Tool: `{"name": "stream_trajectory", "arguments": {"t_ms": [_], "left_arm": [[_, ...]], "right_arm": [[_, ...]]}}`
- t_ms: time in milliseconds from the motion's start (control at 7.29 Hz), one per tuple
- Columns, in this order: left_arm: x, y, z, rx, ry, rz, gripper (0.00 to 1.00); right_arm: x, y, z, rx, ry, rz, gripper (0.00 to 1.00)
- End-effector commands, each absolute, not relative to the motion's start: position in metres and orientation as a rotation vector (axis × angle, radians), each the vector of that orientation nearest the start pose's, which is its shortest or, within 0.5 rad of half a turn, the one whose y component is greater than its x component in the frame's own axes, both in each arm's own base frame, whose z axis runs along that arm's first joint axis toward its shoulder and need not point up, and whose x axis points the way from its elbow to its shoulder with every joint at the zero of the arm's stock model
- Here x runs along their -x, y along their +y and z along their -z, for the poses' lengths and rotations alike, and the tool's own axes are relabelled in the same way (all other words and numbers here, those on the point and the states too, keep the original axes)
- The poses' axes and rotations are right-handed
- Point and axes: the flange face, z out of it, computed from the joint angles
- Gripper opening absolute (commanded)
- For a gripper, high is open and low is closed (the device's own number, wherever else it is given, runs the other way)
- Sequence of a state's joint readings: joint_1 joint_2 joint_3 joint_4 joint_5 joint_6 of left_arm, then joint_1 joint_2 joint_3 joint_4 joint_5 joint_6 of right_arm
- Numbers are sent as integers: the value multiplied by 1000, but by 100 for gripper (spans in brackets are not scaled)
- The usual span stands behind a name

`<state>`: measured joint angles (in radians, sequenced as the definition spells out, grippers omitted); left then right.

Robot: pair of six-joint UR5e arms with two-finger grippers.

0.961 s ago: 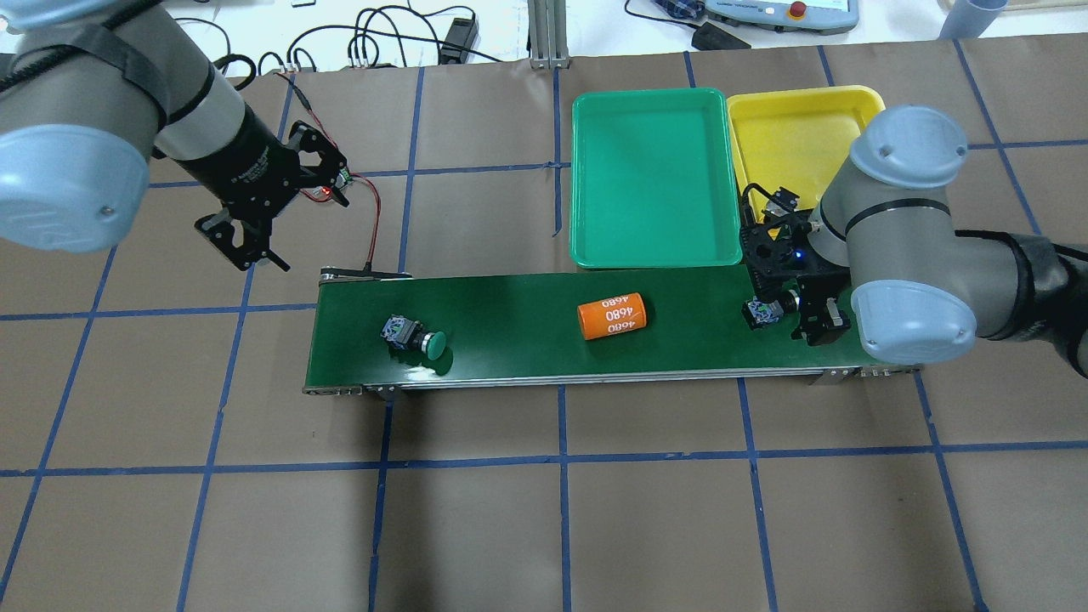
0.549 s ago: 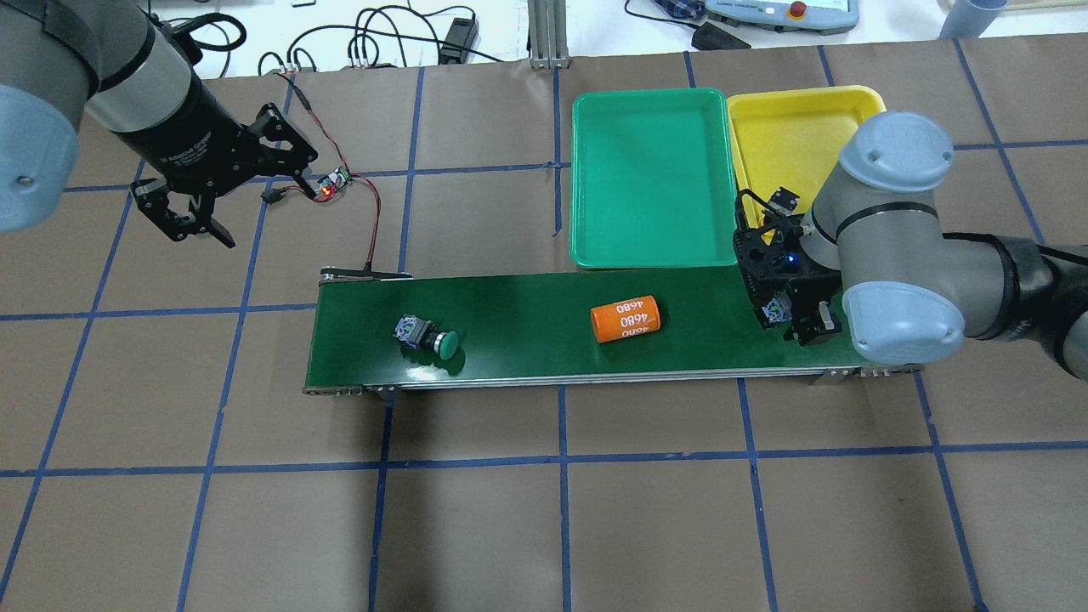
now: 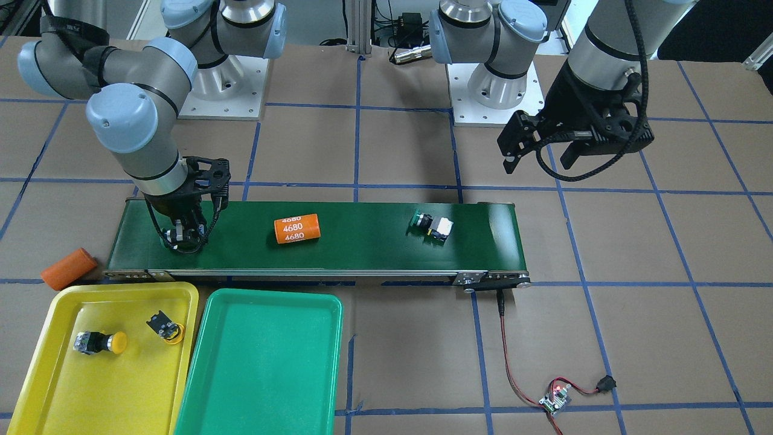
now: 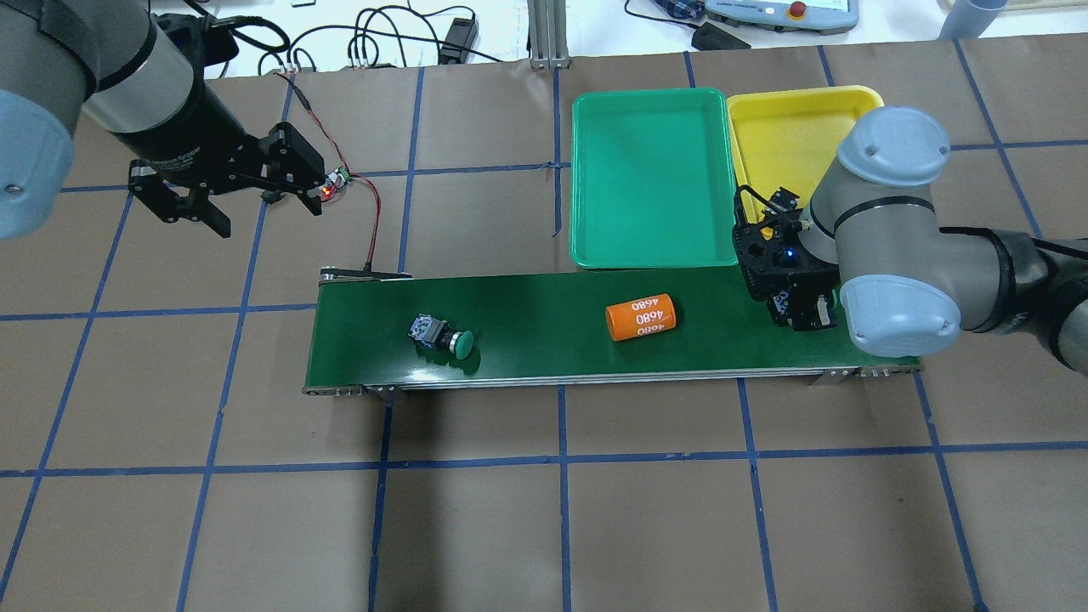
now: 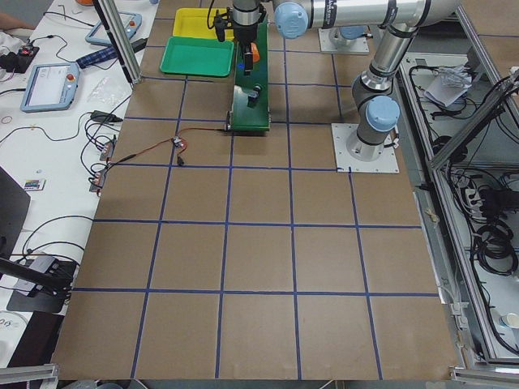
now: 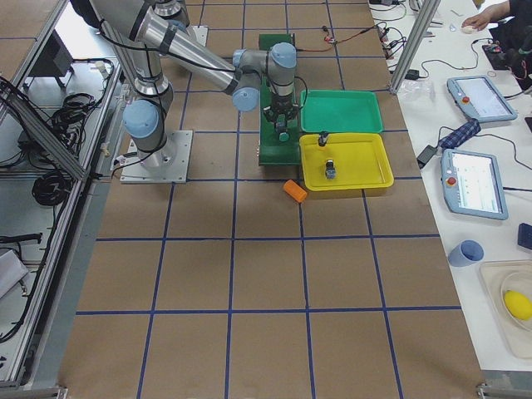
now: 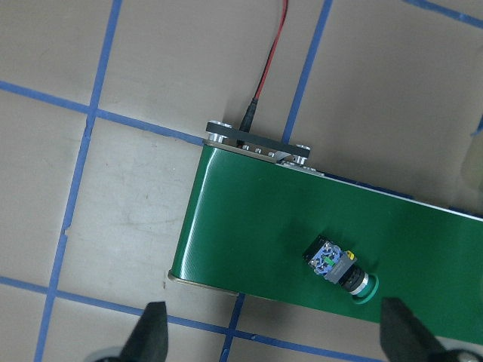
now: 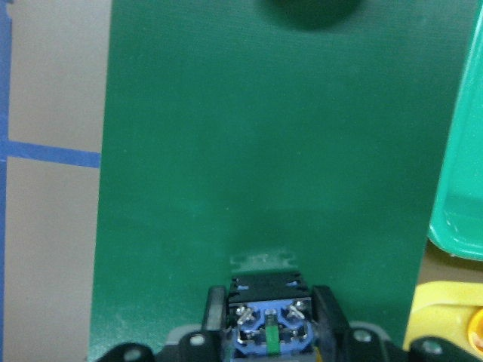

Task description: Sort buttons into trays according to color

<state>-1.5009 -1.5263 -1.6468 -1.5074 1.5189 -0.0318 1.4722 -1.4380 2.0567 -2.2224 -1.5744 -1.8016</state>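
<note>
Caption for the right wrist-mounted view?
Right gripper shut on a button over the conveyor belt, green tray at right.

Green button (image 4: 442, 335) sideways on belt (image 3: 362, 241), another button (image 8: 268, 335) in right gripper (image 3: 183, 237), two yellow buttons (image 3: 102, 342) in yellow tray (image 3: 90, 393), green tray (image 3: 259, 362) adjacent

The orange cylinder marked "4680" (image 4: 640, 317) is lying on its side mid-way along the dark-green conveyor belt (image 4: 527, 297). A plain orange cylinder (image 3: 69, 268) is resting on the brown-papered table (image 4: 561, 527) just off one belt end. From the other end, a red-and-black wire (image 3: 507, 356) is trailing to a small circuit board (image 3: 557, 400), whose red light is glowing.
</note>
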Motion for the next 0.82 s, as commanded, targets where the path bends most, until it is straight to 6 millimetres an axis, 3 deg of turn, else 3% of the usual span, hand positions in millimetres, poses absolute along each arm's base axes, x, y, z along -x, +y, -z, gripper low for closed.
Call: {"name": "stream_trajectory", "arguments": {"t_ms": [0, 137, 412, 549, 686], "left_arm": [[112, -486, -487, -8, 3179, 30, 100], [106, -494, -496, -44, 3168, 45, 100], [110, -492, -512, 16, 3166, 46, 100], [109, -497, -514, 88, 3168, 50, 100], [109, -499, -514, 89, 3168, 47, 100]], "right_arm": [[-83, -528, -297, 2384, 2186, 129, 3], [-88, -565, -290, 2393, 2171, 146, 5], [-178, -624, -296, 2469, 2132, 227, 6], [-202, -633, -286, 2485, 2103, 229, 6], [-212, -635, -269, 2409, 2147, 234, 9]]}}
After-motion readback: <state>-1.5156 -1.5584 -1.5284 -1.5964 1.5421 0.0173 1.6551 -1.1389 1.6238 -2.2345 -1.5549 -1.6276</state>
